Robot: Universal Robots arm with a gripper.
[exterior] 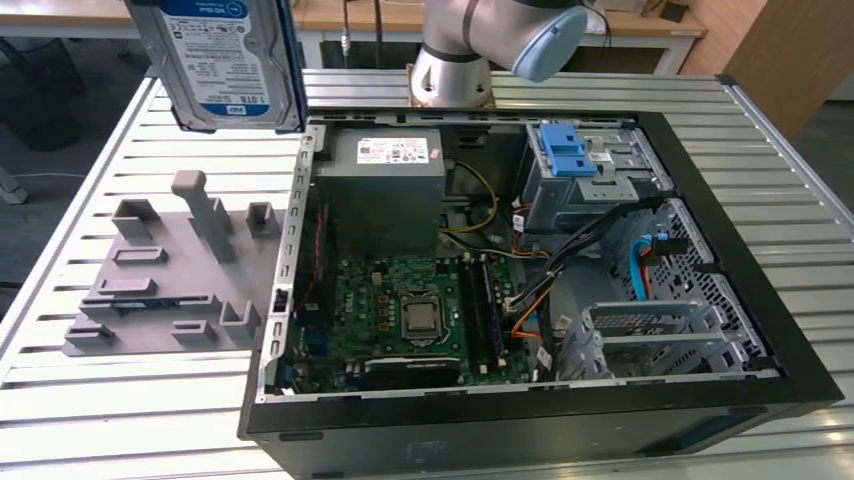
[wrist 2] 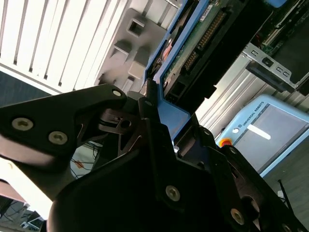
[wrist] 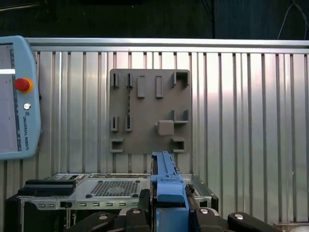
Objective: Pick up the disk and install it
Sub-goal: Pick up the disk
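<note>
Between the jaws, the disk (wrist 2: 203, 38) is clamped by its blue edge.

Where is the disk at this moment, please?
The disk hangs high at the exterior view's left, above the grey fixture plate and beside the open computer case; in the second wrist view the gripper grips its blue carrier.

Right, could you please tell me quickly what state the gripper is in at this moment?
Gripper: closed, jaws clamped on the edge of the disk.
</note>
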